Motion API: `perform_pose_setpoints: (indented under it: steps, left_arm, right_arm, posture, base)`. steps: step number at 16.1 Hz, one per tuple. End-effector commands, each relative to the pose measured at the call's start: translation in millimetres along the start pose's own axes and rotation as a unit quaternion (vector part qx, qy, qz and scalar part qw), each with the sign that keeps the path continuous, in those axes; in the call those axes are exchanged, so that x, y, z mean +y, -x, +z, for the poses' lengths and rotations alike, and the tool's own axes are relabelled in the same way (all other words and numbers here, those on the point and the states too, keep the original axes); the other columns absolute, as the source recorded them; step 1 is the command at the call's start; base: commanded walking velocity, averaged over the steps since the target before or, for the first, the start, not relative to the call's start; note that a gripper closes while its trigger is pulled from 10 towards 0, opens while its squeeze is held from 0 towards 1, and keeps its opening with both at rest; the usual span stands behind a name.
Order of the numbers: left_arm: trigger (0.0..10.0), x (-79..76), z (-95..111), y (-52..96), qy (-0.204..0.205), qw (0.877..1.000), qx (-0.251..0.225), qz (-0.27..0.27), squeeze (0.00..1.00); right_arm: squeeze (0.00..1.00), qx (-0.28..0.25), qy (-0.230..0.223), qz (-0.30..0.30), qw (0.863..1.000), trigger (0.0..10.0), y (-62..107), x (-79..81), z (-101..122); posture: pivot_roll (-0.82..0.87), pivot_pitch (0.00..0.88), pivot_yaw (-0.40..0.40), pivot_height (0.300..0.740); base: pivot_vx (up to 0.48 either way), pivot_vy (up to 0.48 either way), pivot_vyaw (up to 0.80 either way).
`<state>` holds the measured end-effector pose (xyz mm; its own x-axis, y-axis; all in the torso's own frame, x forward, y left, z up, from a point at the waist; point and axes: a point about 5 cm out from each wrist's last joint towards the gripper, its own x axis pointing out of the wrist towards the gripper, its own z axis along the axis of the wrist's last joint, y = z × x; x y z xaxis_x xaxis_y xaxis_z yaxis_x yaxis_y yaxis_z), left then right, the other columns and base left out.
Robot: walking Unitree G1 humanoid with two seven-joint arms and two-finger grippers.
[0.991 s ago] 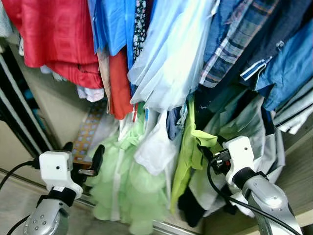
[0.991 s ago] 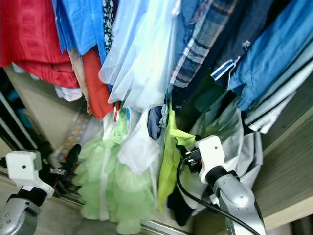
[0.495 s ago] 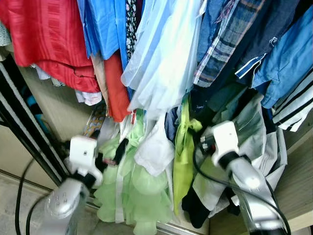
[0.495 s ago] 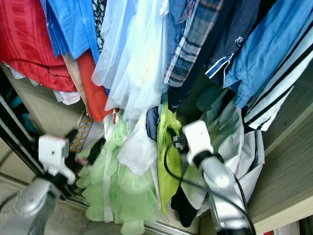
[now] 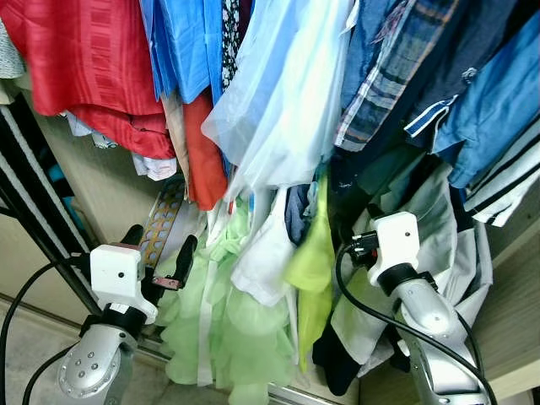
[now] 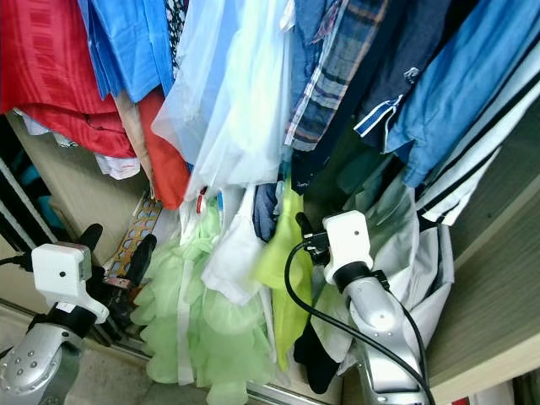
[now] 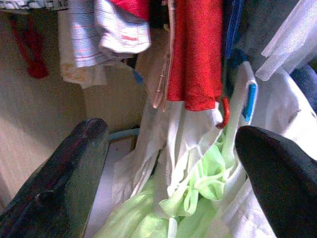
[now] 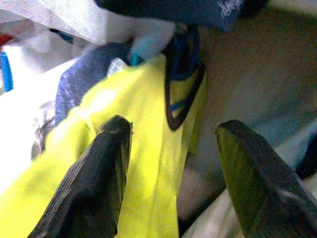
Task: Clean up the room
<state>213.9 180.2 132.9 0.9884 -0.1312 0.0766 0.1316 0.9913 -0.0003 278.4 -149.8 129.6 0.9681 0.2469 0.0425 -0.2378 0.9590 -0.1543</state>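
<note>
right gripper (image 8: pixel 168 178) sits spread apart at the yellow-green shirt (image 5: pixel 310 261), which hangs low in the middle of the wardrobe and has swung down and left since half a second ago, now blurred. left gripper (image 5: pixel 156 253), also spread and empty, has drawn back left from the pale green dress (image 5: pixel 228 329) beneath the red garment (image 5: pixel 93 59).

Thin sheer pale-blue cloth (image 5: pixel 283 110) beside a matt woven plaid shirt (image 5: pixel 396 67); below it, frilly gauzy green fabric (image 5: pixel 228 329). Matt black left claw (image 7: pixel 168 168) fingers (image 7: pixel 64 183); smooth silver metal arm (image 5: pixel 426 321).
</note>
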Motion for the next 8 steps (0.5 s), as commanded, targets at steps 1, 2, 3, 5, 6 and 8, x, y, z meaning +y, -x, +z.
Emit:
perform_pose_setpoints:
  steps: [1,2,3,5,6,8]
  left_arm:
    - [10.0,3.4,2.1,4.5,0.007,1.0,0.004,0.017,0.0]
    - [10.0,6.2,0.8,4.4,0.011,1.0,0.008,0.021,0.0]
    - [10.0,8.3,-3.1,5.2,0.009,1.0,0.014,0.024,0.0]
    - [10.0,4.4,0.3,7.1,0.014,0.999,0.013,0.029,0.0]
    - [10.0,1.3,-0.4,7.0,0.018,0.999,0.016,0.025,0.0]
    - [10.0,-4.6,-4.1,5.0,0.022,0.999,0.029,0.003,0.0]
  right_arm:
    - [0.0,0.015,-0.011,-0.019,1.0,10.0,5.3,-7.1,-3.2]
    - [0.0,0.014,-0.016,-0.019,1.0,10.0,5.4,-7.0,-3.3]
    - [0.0,0.016,-0.02,-0.028,0.999,10.0,6.6,-7.5,-4.8]
    - [0.0,0.019,-0.024,-0.037,0.999,10.0,17.3,-6.3,-3.4]
    - [0.0,0.025,-0.025,-0.038,0.999,10.0,21.5,-5.6,-6.5]
    - [0.0,0.032,-0.034,-0.071,0.996,10.0,30.0,-8.6,-10.4]
  posture:
    - [0.08,0.0,-0.081,0.74]
    - [0.07,0.0,-0.078,0.74]
    - [0.07,0.0,-0.076,0.74]
    - [0.06,0.0,-0.059,0.74]
    - [0.05,0.0,-0.038,0.74]
    - [0.01,0.0,0.028,0.74]
  base:
    - [0.0,0.0,0.0]
    - [0.0,0.0,0.0]
    - [0.0,0.0,0.0]
    - [0.0,0.0,0.0]
    - [0.0,0.0,0.0]
    - [0.0,0.0,0.0]
